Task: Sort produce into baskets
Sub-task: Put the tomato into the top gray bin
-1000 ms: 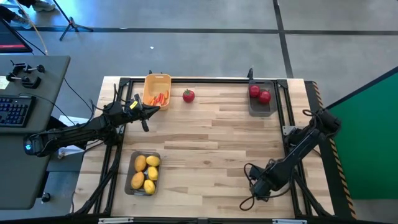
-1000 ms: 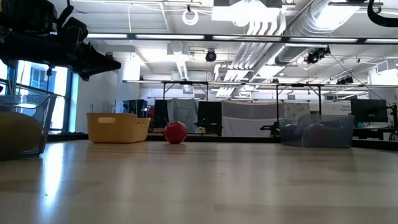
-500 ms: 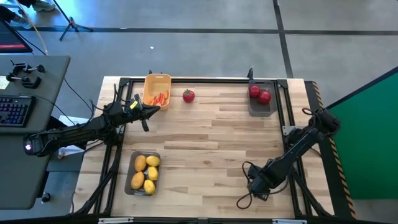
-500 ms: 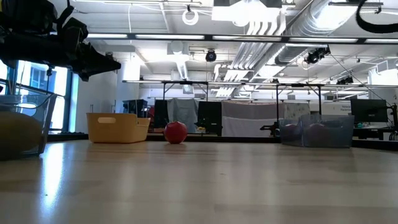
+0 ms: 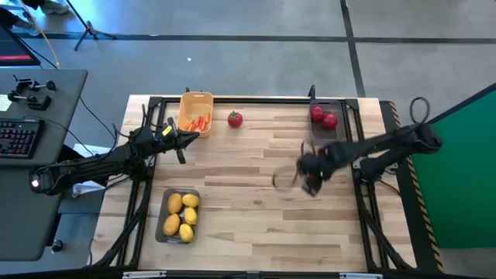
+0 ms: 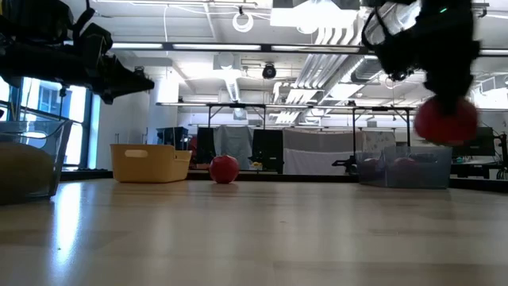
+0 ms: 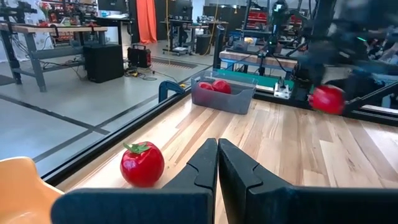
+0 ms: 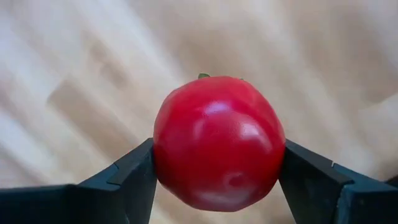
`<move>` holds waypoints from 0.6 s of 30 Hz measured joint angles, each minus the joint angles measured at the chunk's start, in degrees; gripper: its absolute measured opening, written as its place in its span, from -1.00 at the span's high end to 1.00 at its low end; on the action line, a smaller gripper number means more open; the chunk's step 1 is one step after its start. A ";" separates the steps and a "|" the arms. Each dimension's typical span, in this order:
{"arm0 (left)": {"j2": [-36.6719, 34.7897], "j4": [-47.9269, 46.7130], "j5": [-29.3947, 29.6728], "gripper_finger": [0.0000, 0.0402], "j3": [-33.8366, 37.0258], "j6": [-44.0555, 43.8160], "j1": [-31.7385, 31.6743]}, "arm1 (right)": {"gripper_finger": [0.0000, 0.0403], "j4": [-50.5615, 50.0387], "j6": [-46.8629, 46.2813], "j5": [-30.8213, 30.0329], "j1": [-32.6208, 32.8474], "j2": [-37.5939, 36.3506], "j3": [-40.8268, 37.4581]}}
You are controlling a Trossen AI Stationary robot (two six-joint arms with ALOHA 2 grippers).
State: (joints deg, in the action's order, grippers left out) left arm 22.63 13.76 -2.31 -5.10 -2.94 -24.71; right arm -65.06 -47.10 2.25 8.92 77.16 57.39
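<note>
A round red fruit (image 8: pixel 217 140) sits between the fingers of my right gripper (image 5: pixel 311 178), above the table's middle right. In the low view the fruit (image 6: pixel 446 121) hangs well above the tabletop. Another red fruit (image 5: pixel 235 118) rests on the table at the far edge, between the yellow basket (image 5: pixel 195 101) with carrot pieces (image 5: pixel 201 122) and the grey tray (image 5: pixel 325 138) with two red fruits. A second grey tray (image 5: pixel 163 203) near the left front holds lemons (image 5: pixel 181 215). My left gripper (image 5: pixel 180 152) waits shut beside the yellow basket. My right gripper pinches the red fruit by two opposite sides (image 8: pixel 163 155) between its two fingers (image 8: pixel 130 177). The fingers come from above, pointing down. The fruit is lifted clear of the table, below the gripper.
Black frame rails (image 5: pixel 256 99) run along the table's far and side edges. Bare wood lies across the middle of the table (image 5: pixel 240 178). A side desk with a keyboard (image 5: pixel 17 138) stands left of the table.
My right gripper has swung fast from the table's near right corner toward the far edge and the middle, rising as it went. The red fruit in it now hangs clear of the table in the low view, where neither showed before.
</note>
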 joint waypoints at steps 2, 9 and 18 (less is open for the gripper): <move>0.00 -0.17 0.00 1.00 0.00 0.00 0.00 | -0.31 -0.98 4.99 -0.69 -6.94 -1.86 0.00; 0.00 -0.61 0.00 1.00 0.00 0.05 0.00 | -0.31 -5.31 24.02 -4.85 -28.76 -3.52 5.85; 0.00 -0.68 1.29 1.00 0.00 0.57 -0.02 | -0.31 -6.99 41.95 -8.23 -51.21 -0.37 10.05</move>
State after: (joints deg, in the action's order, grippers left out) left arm 22.63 13.08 -1.02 -5.10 -2.37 -24.73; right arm -72.05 -5.15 -5.98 -42.28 76.80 67.44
